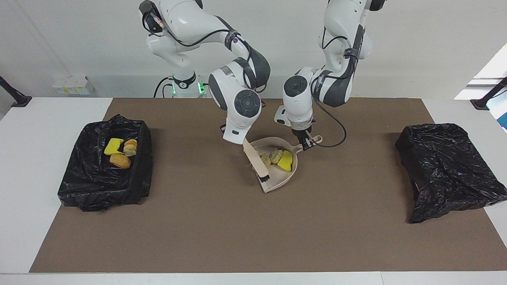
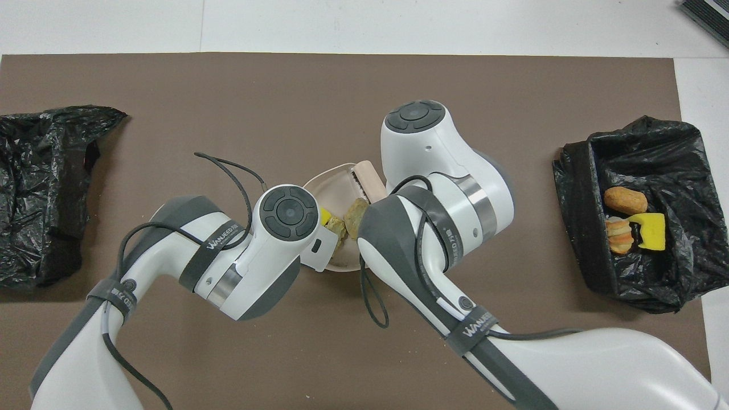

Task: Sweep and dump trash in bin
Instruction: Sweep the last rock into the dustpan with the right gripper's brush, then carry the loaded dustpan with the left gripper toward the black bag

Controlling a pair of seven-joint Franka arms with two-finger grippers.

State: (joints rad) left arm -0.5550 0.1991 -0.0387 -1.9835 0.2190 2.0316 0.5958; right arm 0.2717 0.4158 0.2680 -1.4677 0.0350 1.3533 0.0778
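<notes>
The pinkish-beige dustpan [image 1: 283, 174] lies flat in the middle of the brown mat [image 1: 237, 237]. The left gripper [image 1: 305, 143] is closed on the dustpan's handle [image 1: 313, 141], which points to about 2 o'clock in the facing view. The right gripper [image 1: 242, 142] is closed on the beige handle of the brush [image 1: 257, 163]. The brush leans steeply, with its dark bristles [image 1: 264, 178] down in the mouth of the dustpan, at about 8 o'clock from the pan's centre.

Part of the trash is inside the dustpan: two pale beige lumps [image 1: 271, 156] and two yellow sponge chunks [image 1: 286, 161], one of them hidden now, the others crowded toward the back wall of the pan near the handle. In the overhead view the arms cover most of the pan.

The rest of the trash is in the open black bin [image 1: 105, 174] at the right arm's end of the table: a yellow sponge chunk [image 1: 113, 146], an orange-brown lump [image 1: 120, 160] and a pale lump [image 1: 130, 147]. A second black bag [image 1: 445, 166] lies at the left arm's end.
</notes>
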